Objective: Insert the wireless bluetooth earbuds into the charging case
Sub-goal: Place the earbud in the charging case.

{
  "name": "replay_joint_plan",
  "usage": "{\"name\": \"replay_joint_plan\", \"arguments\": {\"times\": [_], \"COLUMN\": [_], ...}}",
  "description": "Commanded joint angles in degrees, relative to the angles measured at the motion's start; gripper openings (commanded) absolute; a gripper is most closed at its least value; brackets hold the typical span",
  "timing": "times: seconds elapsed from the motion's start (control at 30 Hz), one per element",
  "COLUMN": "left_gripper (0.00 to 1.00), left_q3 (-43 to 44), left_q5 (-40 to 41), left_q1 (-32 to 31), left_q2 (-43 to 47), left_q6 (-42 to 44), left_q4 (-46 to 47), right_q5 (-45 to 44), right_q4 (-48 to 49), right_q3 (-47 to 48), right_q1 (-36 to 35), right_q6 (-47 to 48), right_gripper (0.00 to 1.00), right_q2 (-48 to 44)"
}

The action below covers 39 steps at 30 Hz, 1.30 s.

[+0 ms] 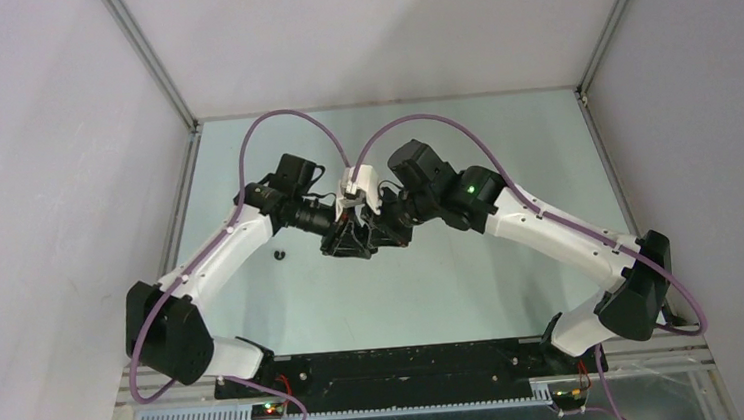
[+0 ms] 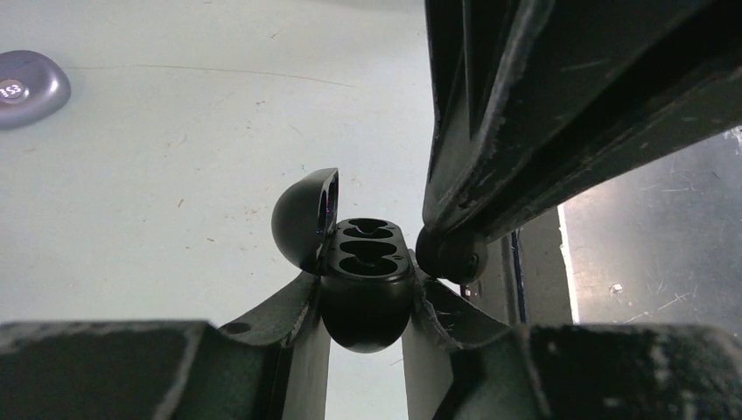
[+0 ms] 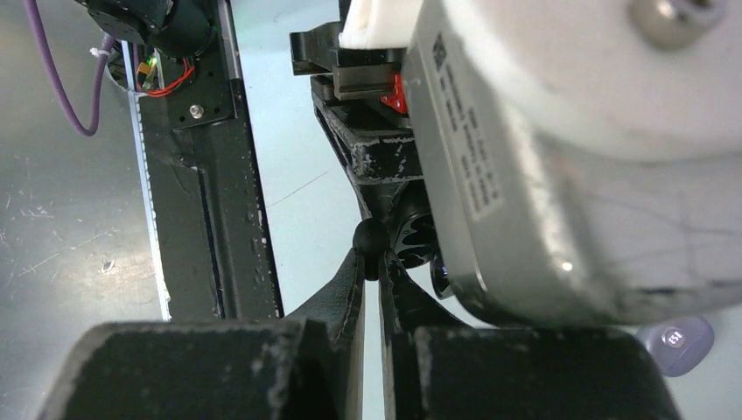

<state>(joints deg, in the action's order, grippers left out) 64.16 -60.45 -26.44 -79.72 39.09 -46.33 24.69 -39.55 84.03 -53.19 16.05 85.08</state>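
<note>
Likely robotics lab: 2 arms [image 1: 220, 247] bolted inside white-walled enclosure [image 1: 42, 146].

The left white-and-black robot arm [image 1: 213, 255] and the right white-and-black arm [image 1: 550, 228] both bend in toward the middle, and their wrists are close together. The left black two-finger gripper [image 2: 366, 297] squeezes a round black charging case [image 2: 366, 319]. The right black gripper [image 3: 371, 262] pinches a tiny shiny black earbud [image 3: 369, 236] at its tips.
</note>
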Motion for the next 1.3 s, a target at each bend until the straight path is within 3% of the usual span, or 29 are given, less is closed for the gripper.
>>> {"name": "replay_joint_plan", "arguments": {"times": [0.0, 0.7, 1.27], "left_gripper": [0.12, 0.12, 0.12], "left_q3": [0.34, 1.06, -0.13], "left_q5": [-1.6, -4.79, -4.65], "left_q1": [-1.33, 1.27, 2.18], "left_q2": [2.07, 1.41, 2.1], "left_q6": [-3.19, -1.81, -0.63], "left_q4": [5.02, 2.77, 3.13], "right_q5": [3.02, -4.53, -3.72], "right_q4": [5.11, 3.93, 5.39], "right_q3": [-0.21, 0.02, -0.75], "right_q1": [-2.0, -2.34, 0.47], "right_q6": [0.4, 3.09, 2.14], "right_gripper": [0.05, 0.05, 0.05], "right_q2": [1.42, -1.25, -4.43]}}
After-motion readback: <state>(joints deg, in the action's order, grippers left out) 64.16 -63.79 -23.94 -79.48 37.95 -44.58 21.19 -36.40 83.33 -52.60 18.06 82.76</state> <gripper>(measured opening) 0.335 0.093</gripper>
